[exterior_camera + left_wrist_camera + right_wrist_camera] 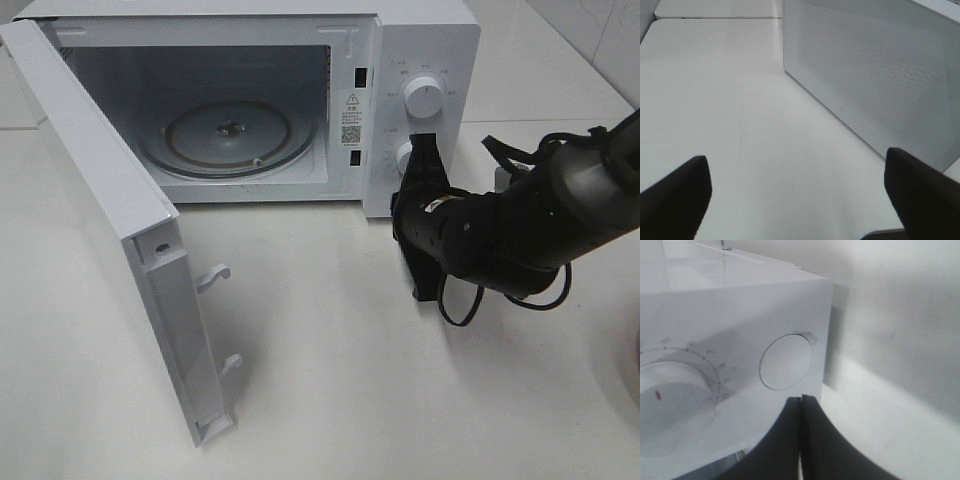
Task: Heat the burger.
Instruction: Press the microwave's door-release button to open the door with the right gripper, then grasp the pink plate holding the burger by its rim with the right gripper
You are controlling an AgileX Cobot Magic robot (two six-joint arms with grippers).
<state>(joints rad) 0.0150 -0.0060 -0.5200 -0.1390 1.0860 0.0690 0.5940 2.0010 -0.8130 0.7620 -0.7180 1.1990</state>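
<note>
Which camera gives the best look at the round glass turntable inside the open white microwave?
The exterior high view: the round glass turntable shows through the open doorway. The left wrist view catches only the white microwave's perforated panel, the right wrist view only its front dial.

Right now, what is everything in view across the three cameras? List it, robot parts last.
microwave: one, white, back of the table
door: one, white, swung open to the left
turntable: one, clear glass, inside the microwave
upper knob: one, white, control panel
lower knob: one, white, control panel, partly hidden by the right arm
round button: one, white, control panel, beside a knob
table: one, white
left pincer: black, open, over the table near the microwave
right pincer: black, shut, close to the round button
</note>
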